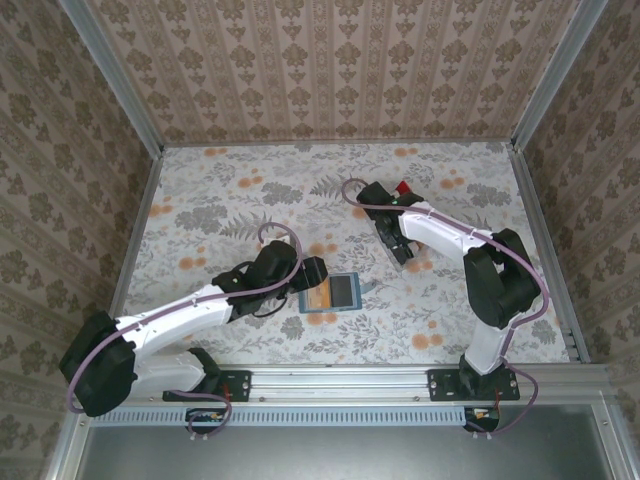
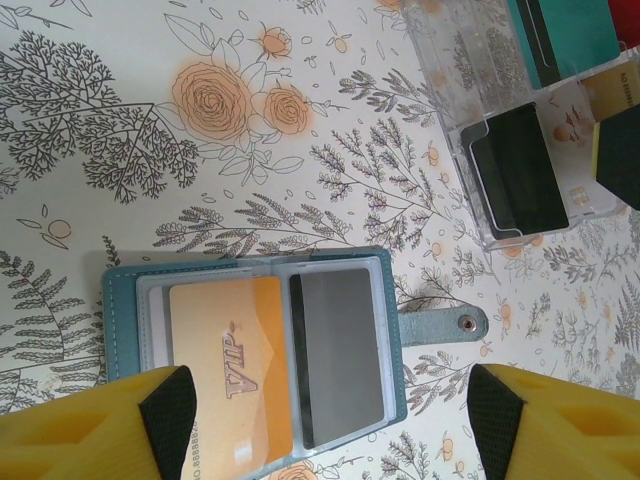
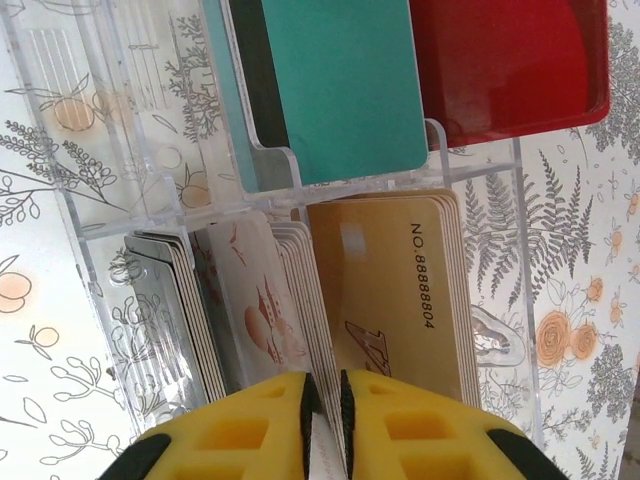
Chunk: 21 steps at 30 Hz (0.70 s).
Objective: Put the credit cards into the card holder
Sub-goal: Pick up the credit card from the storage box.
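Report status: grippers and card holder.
Left gripper open over card holder, gold card and grey card pocketed. Right gripper pinching white card in clear rack. Nothing blocking.

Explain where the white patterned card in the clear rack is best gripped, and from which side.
Pinch the white patterned card by its free top edge, coming from above, the clear rack's open side. It stands on edge in a packed stack between plastic walls, so only that edge offers both faces.
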Tool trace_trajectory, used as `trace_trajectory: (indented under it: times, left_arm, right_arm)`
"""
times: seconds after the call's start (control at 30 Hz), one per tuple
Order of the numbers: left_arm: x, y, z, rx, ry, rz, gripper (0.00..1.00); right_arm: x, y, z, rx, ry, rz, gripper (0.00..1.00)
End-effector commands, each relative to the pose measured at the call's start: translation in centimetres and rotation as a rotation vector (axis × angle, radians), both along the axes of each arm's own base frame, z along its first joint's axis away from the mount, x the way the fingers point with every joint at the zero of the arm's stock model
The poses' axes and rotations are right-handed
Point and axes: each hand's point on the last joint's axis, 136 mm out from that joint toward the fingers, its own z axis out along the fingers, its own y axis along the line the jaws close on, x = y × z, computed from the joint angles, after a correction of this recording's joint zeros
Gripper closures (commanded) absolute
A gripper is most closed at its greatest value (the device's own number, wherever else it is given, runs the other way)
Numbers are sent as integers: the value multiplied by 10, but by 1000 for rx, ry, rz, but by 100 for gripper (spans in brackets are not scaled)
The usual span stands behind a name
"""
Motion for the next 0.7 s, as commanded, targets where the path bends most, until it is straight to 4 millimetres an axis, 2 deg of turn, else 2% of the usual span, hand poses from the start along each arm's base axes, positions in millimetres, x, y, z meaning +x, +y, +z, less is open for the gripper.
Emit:
trace_trajectory:
  times: [0.0, 0.27, 0.47, 0.67]
  left_arm:
    - [0, 1, 2, -18, 6, 8, 25]
    - [0, 2, 0, -11, 15, 8, 25]
    - [0, 2, -1, -8, 21, 11, 25]
    - [1, 1, -2, -6, 27, 9, 25]
  right_arm:
    - [-1, -9, 7, -51, -18, -2, 83]
    - [-3, -6, 13, -3, -35, 0, 89]
    - [-11, 8, 5, 106, 15, 16, 92]
    - [-12, 14, -5, 137, 55, 25, 92]
